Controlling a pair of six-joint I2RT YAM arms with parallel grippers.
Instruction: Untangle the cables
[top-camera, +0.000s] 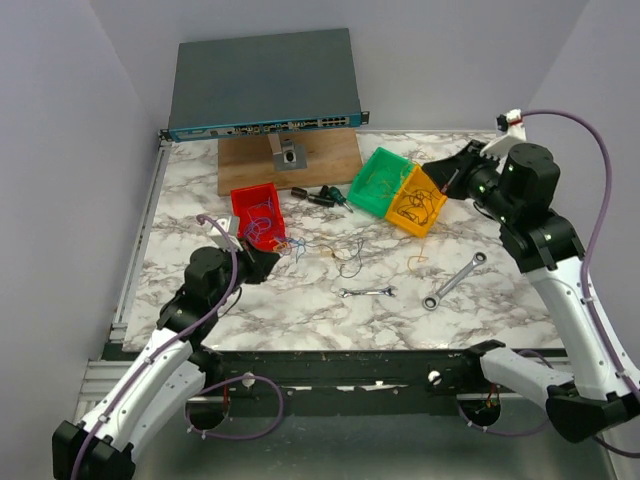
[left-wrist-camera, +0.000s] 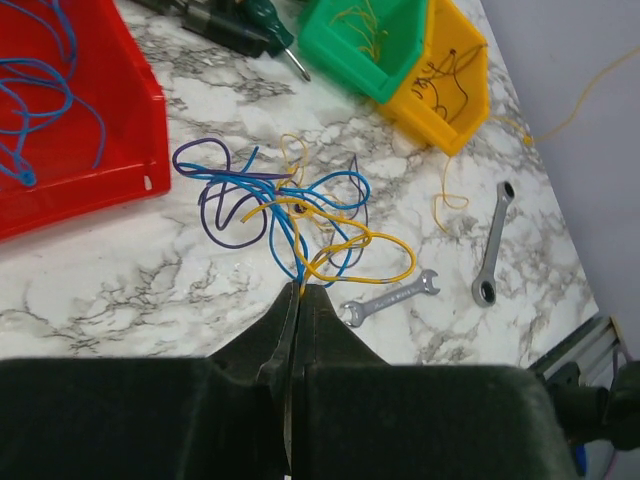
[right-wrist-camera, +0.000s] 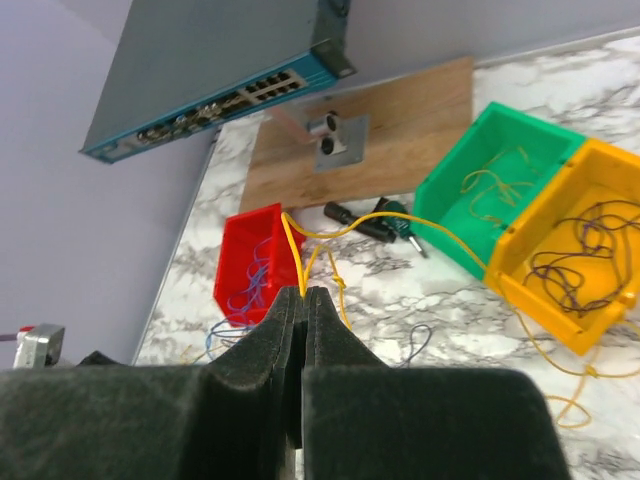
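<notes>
A small knot of thin blue, yellow and purple cables (left-wrist-camera: 290, 205) lies on the marble table just right of the red bin; it also shows in the top view (top-camera: 296, 247). My left gripper (left-wrist-camera: 300, 288) is shut on blue and yellow strands at the knot's near edge, well above the table (top-camera: 268, 262). My right gripper (right-wrist-camera: 304, 293) is shut on a thin yellow wire (right-wrist-camera: 293, 240) that arcs away toward the bins. It is held up above the yellow bin (top-camera: 441, 179).
The red bin (top-camera: 243, 200) holds blue wires, the green bin (top-camera: 369, 195) yellow ones, the yellow bin (top-camera: 424, 223) dark ones. Two silver wrenches (top-camera: 367, 292) (top-camera: 455, 279), screwdrivers (top-camera: 322, 196), and loose dark (top-camera: 350, 258) and orange (top-camera: 418, 262) wires lie mid-table. A wooden board (top-camera: 250, 160) and network switch (top-camera: 262, 85) stand behind.
</notes>
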